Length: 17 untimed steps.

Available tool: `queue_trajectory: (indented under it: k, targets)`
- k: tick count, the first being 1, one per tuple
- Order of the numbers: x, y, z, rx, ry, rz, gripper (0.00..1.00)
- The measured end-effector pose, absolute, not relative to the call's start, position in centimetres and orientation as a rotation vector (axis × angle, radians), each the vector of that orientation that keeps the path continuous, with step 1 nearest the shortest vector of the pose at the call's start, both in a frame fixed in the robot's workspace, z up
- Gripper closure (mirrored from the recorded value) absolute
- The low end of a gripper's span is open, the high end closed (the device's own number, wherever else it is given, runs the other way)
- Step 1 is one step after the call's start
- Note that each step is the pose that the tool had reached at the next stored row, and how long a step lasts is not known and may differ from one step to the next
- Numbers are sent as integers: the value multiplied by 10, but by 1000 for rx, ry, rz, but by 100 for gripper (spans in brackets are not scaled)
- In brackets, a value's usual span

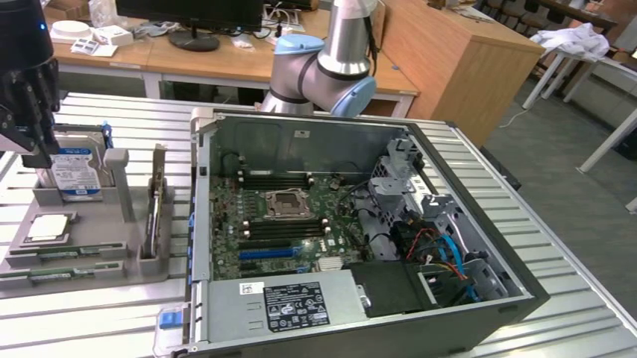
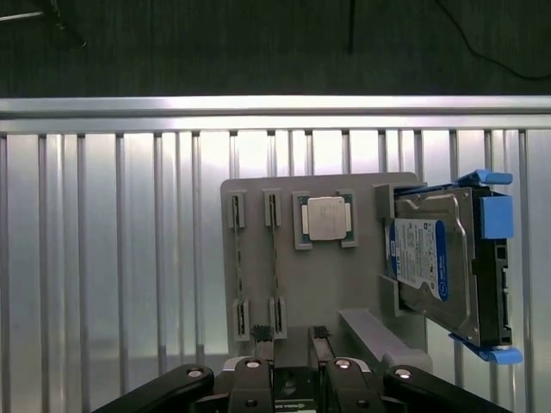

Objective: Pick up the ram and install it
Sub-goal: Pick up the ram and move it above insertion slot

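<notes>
Lab room, wooden desks running along the back. A ribbed aluminium table [image 1: 100, 321] is carrying an open dark metal computer case [image 1: 518, 298] and, at the exterior view's left, a grey plastic parts tray [image 2: 344, 284]. The black two-finger gripper [image 2: 291, 335] is hovering over the tray, jaws standing apart, gripping nothing. The thin green circuit-board ram stick [image 2: 274, 262] is sitting on edge in a tray slot, a second stick [image 2: 237, 258] just beside it. Likely light, stiff and fragile; pinching the flat faces mid-length looks best.
</notes>
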<state>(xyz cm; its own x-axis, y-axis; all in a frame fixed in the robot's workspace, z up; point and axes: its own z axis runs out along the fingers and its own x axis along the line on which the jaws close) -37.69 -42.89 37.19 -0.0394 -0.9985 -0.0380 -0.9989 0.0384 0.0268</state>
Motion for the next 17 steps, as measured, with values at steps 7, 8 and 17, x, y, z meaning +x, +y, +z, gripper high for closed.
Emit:
queue_trajectory:
  k: [7, 8, 17]
  targets:
    - [-377, -429, 362, -2168, 2254, 74, 70]
    - [-377, -429, 360, -2168, 2254, 75, 70]
    - [-377, -429, 345, -2167, 2251, 79, 70]
